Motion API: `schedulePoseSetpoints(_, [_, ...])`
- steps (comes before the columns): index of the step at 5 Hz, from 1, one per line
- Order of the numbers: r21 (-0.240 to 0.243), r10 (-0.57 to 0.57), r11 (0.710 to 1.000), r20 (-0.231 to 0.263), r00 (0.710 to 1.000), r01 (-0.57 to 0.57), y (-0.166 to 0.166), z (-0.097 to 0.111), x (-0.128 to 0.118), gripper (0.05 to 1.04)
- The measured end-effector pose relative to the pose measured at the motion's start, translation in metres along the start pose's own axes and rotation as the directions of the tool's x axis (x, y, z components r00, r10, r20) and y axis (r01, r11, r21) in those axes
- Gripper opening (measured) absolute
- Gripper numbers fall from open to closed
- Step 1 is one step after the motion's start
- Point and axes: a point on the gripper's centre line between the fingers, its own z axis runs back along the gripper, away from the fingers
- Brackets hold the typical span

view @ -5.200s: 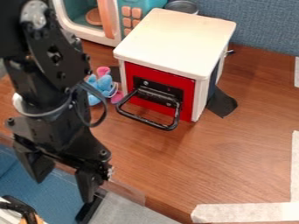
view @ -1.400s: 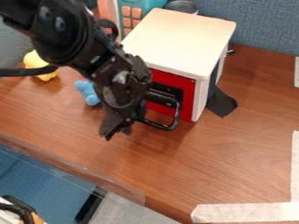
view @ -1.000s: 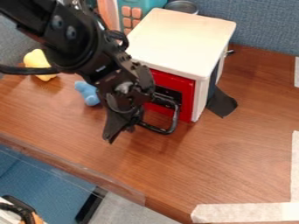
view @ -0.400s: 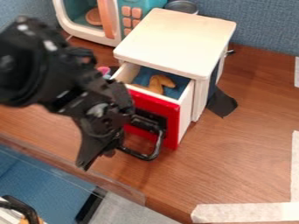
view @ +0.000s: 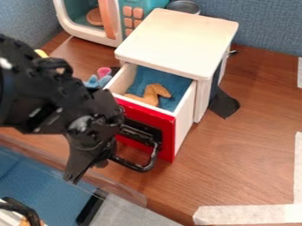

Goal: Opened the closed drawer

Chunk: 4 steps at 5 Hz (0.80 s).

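The black gripper (view: 85, 166) hangs at the left end of the drawer's black handle (view: 141, 168), overlapping it; whether it holds the handle is hidden. The red-fronted drawer (view: 167, 143) stands well out of the white cabinet (view: 177, 37), its blue-lined inside showing from above. A tan, bent object (view: 154, 91) lies in it, close behind the front panel. The arm's dark links cover the area left of the drawer.
A toy microwave (view: 85, 32) stands behind at the left, with a round metal container (view: 183, 6) behind the cabinet. Small blue and pink toys (view: 103, 72) sit left of the drawer. Pale tape (view: 254, 215) marks the front right, and the table edge runs diagonally along the lower left.
The drawer has come out of the cabinet toward the front left, revealing its blue lining and the tan object. My gripper has moved the same way, staying beside the handle.
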Motion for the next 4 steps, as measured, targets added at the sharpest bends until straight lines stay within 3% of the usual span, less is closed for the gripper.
schedulePoseSetpoints(4, [-0.007, 0.004, 1.0, -0.005, 1.0, -0.004, 0.016, 0.009, -0.003, 0.153])
